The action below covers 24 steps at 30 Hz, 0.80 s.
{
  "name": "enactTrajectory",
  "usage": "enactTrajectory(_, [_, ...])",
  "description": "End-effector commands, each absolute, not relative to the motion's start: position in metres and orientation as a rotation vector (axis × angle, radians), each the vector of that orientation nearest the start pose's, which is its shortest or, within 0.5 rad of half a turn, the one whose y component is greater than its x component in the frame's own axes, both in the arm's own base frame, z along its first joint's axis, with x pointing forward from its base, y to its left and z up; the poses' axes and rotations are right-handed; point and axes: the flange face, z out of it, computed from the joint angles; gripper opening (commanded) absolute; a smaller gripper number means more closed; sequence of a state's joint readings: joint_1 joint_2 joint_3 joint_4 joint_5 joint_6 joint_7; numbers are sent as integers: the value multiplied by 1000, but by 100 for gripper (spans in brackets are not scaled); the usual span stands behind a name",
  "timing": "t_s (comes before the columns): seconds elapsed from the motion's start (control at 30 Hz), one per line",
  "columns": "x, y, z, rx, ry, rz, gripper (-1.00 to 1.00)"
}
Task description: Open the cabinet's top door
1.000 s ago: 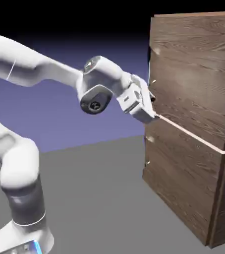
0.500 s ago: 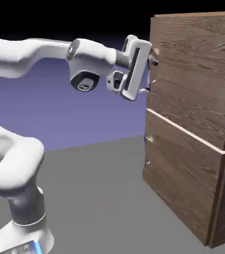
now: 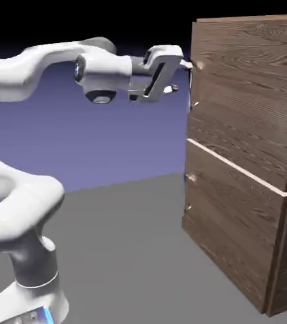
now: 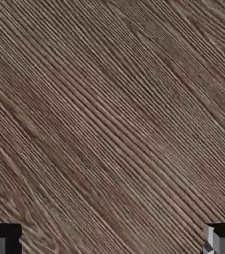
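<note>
Claw open at the cabinet's upper corner

The cabinet (image 3: 247,158) stands on the floor (image 3: 127,253) at 3 o'clock in the exterior view. The claw (image 3: 179,76) — jaws spread wide, holding nothing — hangs level at 1 o'clock, just beside the door (image 3: 250,95). The hand view fills with slanting wood grain — fingertips (image 4: 223,238) far apart.
</note>
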State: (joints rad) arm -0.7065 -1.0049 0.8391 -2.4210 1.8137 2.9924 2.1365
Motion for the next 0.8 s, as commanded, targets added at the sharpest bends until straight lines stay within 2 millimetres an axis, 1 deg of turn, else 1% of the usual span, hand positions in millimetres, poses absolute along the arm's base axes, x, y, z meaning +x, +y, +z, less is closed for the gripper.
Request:
enactTrajectory(0.0, [355,97,625,206,1642,105,0])
enactTrajectory(0.17, [365,123,609,417,1563,327,0])
enactTrajectory(0.33, [381,149,584,619,1477,552,0])
enactTrajectory(0.4, [383,152,580,644,1466,581,0])
enactTrajectory(0.57, [433,150,580,644,1466,581,0])
enactTrajectory(0.6, [433,150,580,644,1466,581,-100])
enactTrajectory(0.63, [433,150,580,644,1466,581,-100])
enactTrajectory(0.77, [396,137,580,579,1501,652,-100])
